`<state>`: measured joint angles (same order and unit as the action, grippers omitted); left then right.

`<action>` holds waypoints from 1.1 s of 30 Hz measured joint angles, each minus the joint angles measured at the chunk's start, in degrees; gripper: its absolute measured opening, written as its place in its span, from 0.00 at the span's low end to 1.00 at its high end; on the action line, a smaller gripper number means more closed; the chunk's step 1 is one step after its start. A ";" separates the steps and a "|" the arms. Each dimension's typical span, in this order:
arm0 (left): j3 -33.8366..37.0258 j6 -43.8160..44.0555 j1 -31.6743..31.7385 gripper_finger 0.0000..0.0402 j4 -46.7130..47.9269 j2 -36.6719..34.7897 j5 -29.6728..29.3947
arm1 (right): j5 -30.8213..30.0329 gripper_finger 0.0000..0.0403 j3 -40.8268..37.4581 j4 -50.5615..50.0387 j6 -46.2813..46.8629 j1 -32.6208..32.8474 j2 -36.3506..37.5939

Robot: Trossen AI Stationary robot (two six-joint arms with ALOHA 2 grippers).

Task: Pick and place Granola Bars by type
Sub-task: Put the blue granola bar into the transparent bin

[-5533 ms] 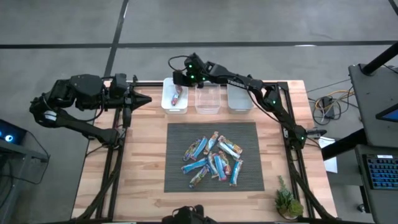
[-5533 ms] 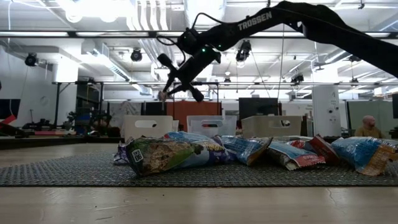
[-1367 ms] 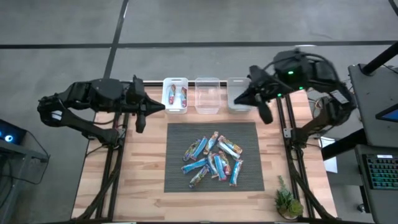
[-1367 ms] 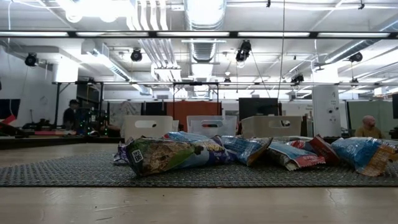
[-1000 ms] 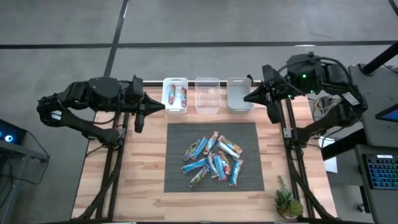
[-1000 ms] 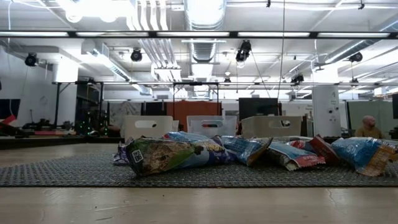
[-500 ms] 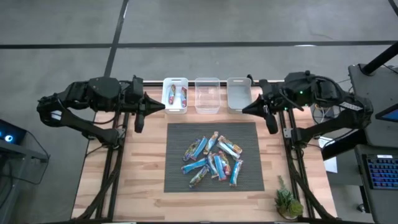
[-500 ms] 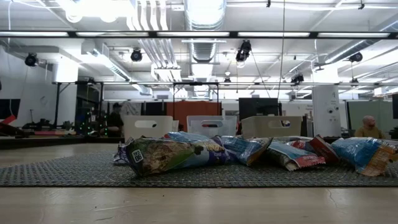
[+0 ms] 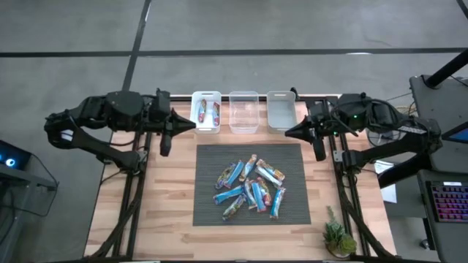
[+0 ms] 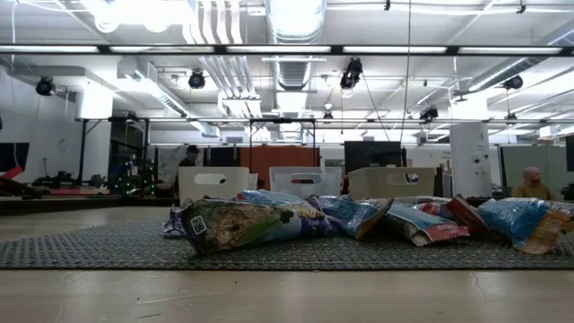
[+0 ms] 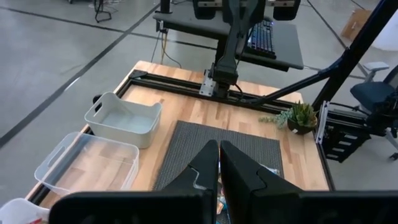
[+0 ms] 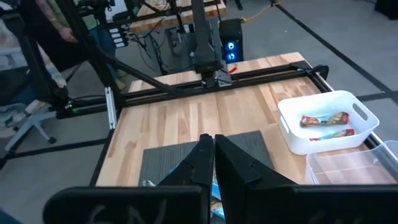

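Wooden table is carrying a grey mat where Granola Bars are lying heaped; two more are sitting in the white bin beyond. Left gripper and right gripper, both pressed together and empty, are hovering at the table's sides.

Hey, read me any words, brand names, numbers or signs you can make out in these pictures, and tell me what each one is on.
Only "TROSSEN" can be read, on the robot arm in the earlier low view.
Granola bar wrappers: printed, but too small from above and too blurred in the low view.
Front wrapper in the low view: carries a small square code mark, not readable.
Two bars in the white bin: print too small.
Keyboard beside the table: keys too small.
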<state>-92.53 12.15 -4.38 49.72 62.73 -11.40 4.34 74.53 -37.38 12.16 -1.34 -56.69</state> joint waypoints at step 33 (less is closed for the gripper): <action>3.97 -2.98 -0.09 0.00 -3.56 2.86 4.48 | 0.04 0.02 -2.94 -0.08 -1.22 -0.02 0.04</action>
<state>-88.56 9.17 -4.47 46.15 65.59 -6.92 4.38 71.60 -37.46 10.94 -1.37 -56.65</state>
